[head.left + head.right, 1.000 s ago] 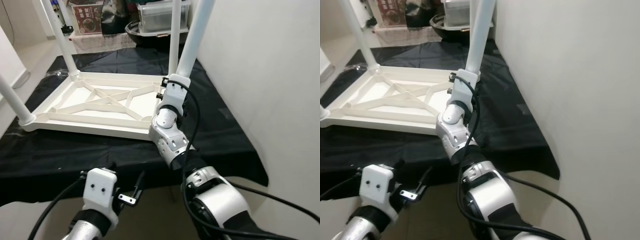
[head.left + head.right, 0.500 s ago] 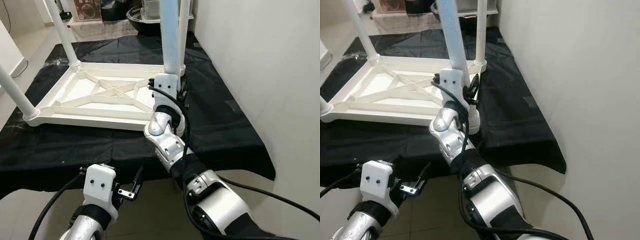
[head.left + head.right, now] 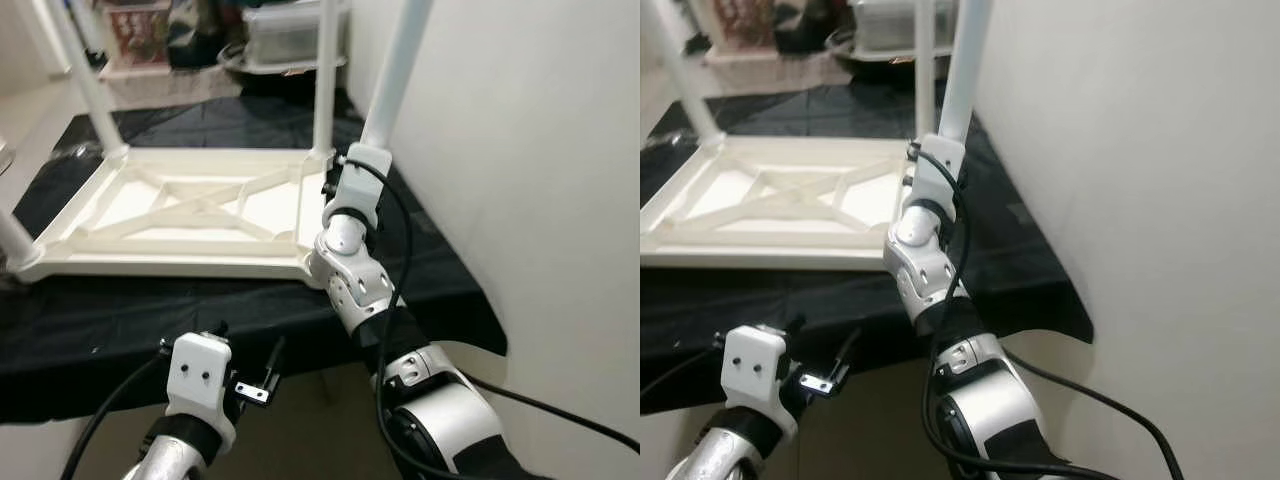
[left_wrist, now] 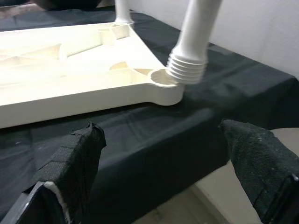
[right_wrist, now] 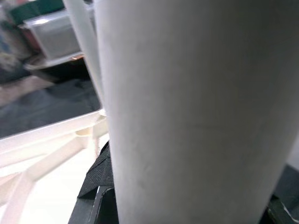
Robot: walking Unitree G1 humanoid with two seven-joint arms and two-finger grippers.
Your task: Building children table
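In the left eye view, the white table top [image 3: 190, 215] is lying upside down on the black cloth [image 3: 120, 310]; three legs are already standing up in their corners, with the far leg [image 3: 324, 75] at about 12 o'clock from the near right corner; the right gripper [image 3: 345, 185] is grasping the last leg [image 3: 395, 75], which is now leaning over toward 1 o'clock, while half a second ago it was standing almost straight; so the robot is tipping and wiggling the leg to find the hole, and the leg is not screwed in yet; the left gripper [image 3: 255, 385] is waiting low at 6 o'clock, in front of the cloth edge, and it has hardly moved. In the right eye view, the same leg [image 3: 965, 65] is rising up along the white wall [image 3: 1140, 150], and the right arm is reaching up to it from 6 o'clock. In the left wrist view, the threaded end of the leg [image 4: 187, 70] is sitting tilted at the corner socket [image 4: 163, 84], touching its rim but not sunk in; the left fingers [image 4: 70, 163] are spread wide and holding nothing. In the right wrist view, the leg [image 5: 187, 116] is very close and pinched between the right fingers [image 5: 96, 186]. I think the leg needs to go straight before turning.
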